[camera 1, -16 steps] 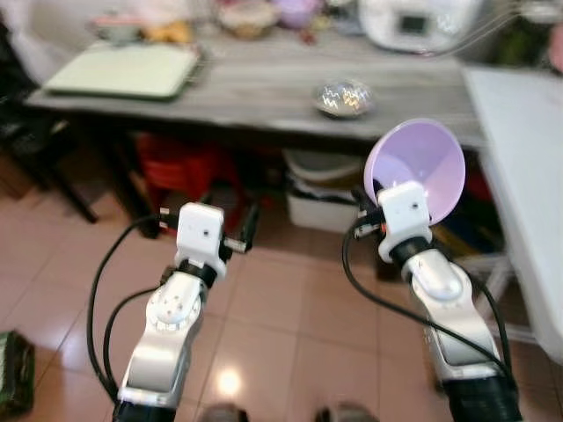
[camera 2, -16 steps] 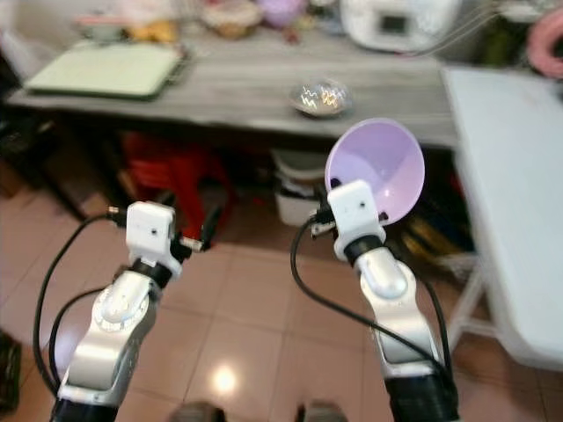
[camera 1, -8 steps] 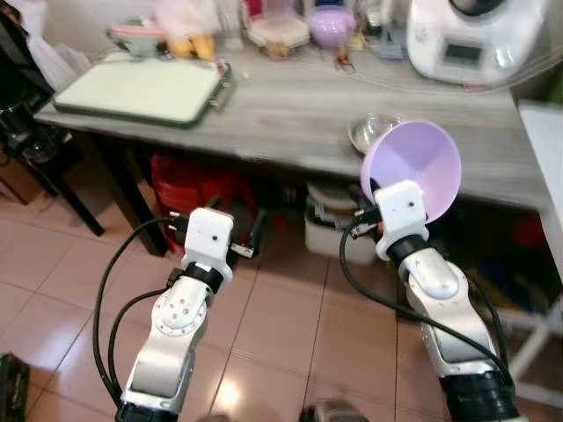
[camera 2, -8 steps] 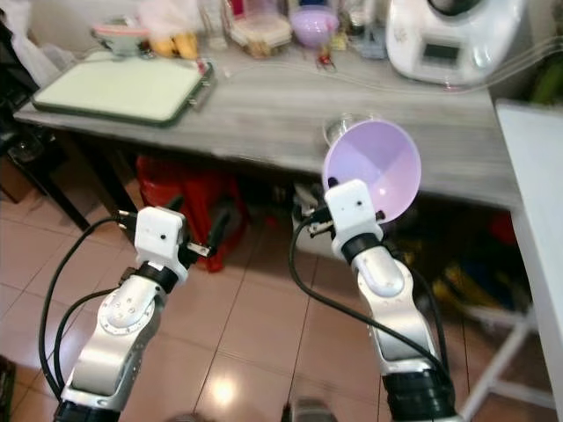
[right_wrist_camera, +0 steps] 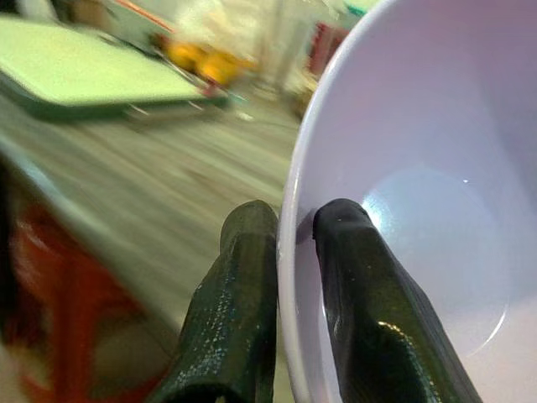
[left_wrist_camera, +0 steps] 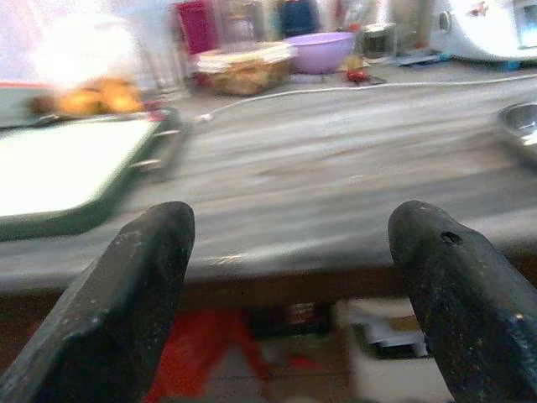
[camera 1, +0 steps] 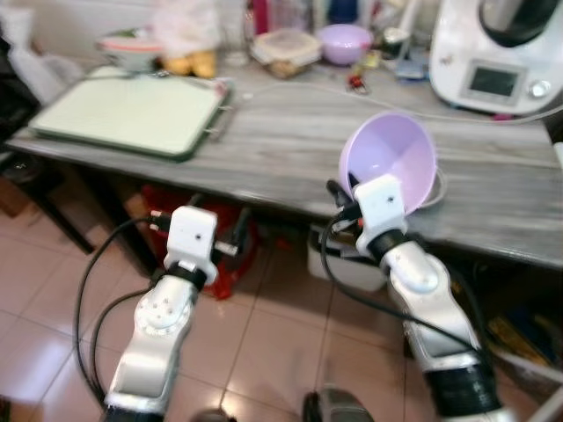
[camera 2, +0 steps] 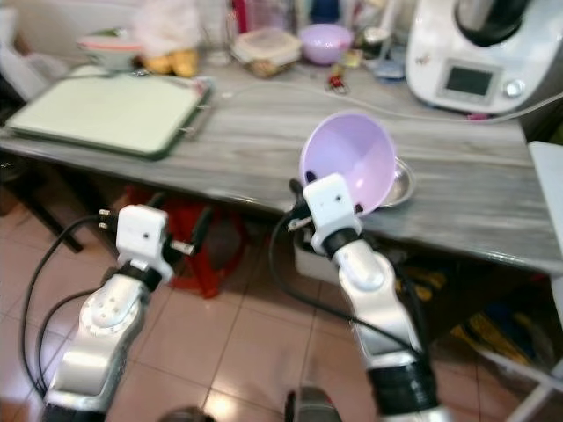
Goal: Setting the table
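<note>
Pinching the rim of the lilac plastic bowl (camera 1: 391,160) between clenched fingers, the right hand (camera 1: 350,195) holds it tilted just above the grey wood-grain worktop's (camera 1: 290,141) near edge, beside a small steel dish (camera 2: 398,185); the left hand (left_wrist_camera: 289,243) hangs released, farther left.

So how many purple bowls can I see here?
2. One glossy lilac plastic bowl is pinched by its rim in the right gripper; a second purple bowl sits at the grey wooden table's back. Clutter may hide more.
</note>
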Controlling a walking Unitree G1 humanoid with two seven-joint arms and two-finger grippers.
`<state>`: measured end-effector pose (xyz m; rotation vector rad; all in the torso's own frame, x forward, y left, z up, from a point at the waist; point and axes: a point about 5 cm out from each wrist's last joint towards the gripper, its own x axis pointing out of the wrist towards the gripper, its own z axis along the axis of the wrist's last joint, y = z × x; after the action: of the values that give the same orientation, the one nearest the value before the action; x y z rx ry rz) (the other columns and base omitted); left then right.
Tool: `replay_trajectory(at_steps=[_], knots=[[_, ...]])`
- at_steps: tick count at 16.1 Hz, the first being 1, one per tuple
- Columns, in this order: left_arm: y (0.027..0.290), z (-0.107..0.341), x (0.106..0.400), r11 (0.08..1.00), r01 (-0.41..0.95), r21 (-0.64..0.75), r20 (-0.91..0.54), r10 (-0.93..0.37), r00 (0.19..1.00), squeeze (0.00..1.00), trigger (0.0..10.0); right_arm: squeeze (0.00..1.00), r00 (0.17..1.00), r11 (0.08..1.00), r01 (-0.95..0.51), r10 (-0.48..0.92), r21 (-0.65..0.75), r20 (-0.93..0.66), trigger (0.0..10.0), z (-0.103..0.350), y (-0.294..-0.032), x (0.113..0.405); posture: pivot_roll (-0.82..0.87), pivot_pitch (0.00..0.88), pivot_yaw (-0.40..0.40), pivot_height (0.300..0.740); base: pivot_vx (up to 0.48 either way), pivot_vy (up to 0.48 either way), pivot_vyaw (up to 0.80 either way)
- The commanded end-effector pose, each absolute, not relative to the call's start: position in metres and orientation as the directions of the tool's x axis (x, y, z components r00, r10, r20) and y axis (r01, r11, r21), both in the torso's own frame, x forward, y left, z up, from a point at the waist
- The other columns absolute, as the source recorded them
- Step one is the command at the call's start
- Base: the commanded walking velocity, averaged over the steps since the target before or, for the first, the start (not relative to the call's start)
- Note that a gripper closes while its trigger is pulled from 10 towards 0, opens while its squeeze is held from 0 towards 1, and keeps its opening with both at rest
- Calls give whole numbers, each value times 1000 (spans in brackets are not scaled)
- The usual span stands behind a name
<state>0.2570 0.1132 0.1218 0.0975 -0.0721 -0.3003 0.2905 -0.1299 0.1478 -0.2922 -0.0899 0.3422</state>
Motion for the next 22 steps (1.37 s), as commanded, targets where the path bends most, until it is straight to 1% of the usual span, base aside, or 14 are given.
replay_trajectory(at_steps=[1, 3, 7, 8, 12, 15, 17, 22], knots=[[117, 126, 257, 947, 294, 127, 67, -304, 950, 0, 10000, 0, 938, 903, -313, 343, -294, 54, 10000, 153, -127, 293, 8, 54, 12, 740, 472, 0, 0], [117, 125, 256, 946, 299, 123, 67, -309, 949, 0, 10000, 0, 954, 903, -276, 298, -330, 17, 10000, 147, -132, 298, 11, 55, 10, 740, 465, 0, 0], [115, 126, 254, 944, 319, 88, 78, -326, 942, 0, 10000, 0, 976, 915, -212, 218, -344, -22, 10000, 143, -143, 303, 14, 57, 8, 740, 461, 0, 0], [114, 126, 253, 945, 323, 58, 81, -327, 941, 0, 10000, 0, 981, 918, -192, 193, -346, -32, 10000, 142, -146, 305, 14, 58, 8, 740, 0, 0, 0], [117, 125, 248, 940, 338, 49, 73, -341, 937, 0, 10000, 0, 988, 919, -148, 125, -365, -87, 10000, 139, -156, 313, 19, 62, 5, 740, 0, 0, 0], [119, 121, 243, 930, 365, 37, 53, -366, 929, 0, 10000, 0, 984, 910, -165, 126, -380, -126, 10000, 143, -159, 320, 24, 68, 5, 740, 0, 0, 0], [118, 121, 242, 927, 373, 36, 47, -374, 926, 0, 10000, 0, 979, 907, -193, 151, -373, -138, 10000, 147, -161, 325, 25, 70, 5, 740, 0, 0, 0], [117, 120, 240, 919, 392, 26, 35, -393, 919, 0, 10000, 0, 942, 894, -286, 196, -344, -273, 10000, 141, -170, 331, 28, 75, 3, 740, 0, 0, 0]])
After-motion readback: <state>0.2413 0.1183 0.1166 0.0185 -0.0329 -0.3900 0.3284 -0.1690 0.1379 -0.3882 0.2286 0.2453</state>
